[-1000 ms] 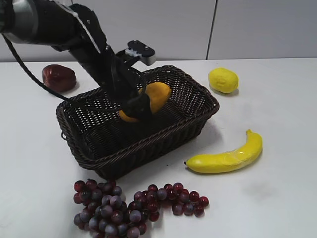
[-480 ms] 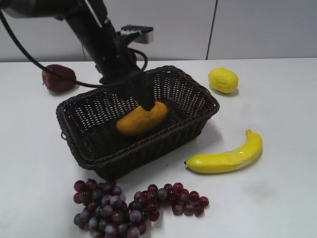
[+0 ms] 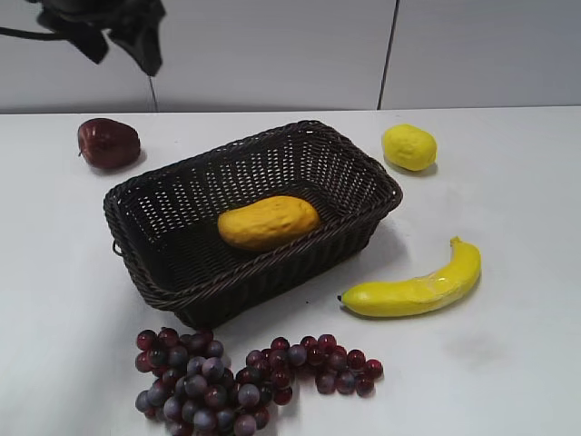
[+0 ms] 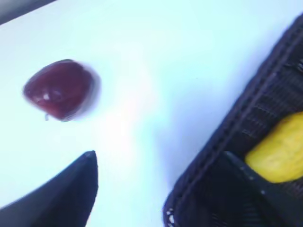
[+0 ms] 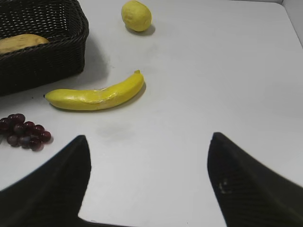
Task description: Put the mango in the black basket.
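Now the mango (image 3: 269, 222) lies inside the black basket (image 3: 363, 173).

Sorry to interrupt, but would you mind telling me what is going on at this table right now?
The mango lies on the floor of the black basket, with nothing holding it. The left gripper is open and raised above the table near a dark red fruit. The right gripper hangs open over bare table, short of the banana.
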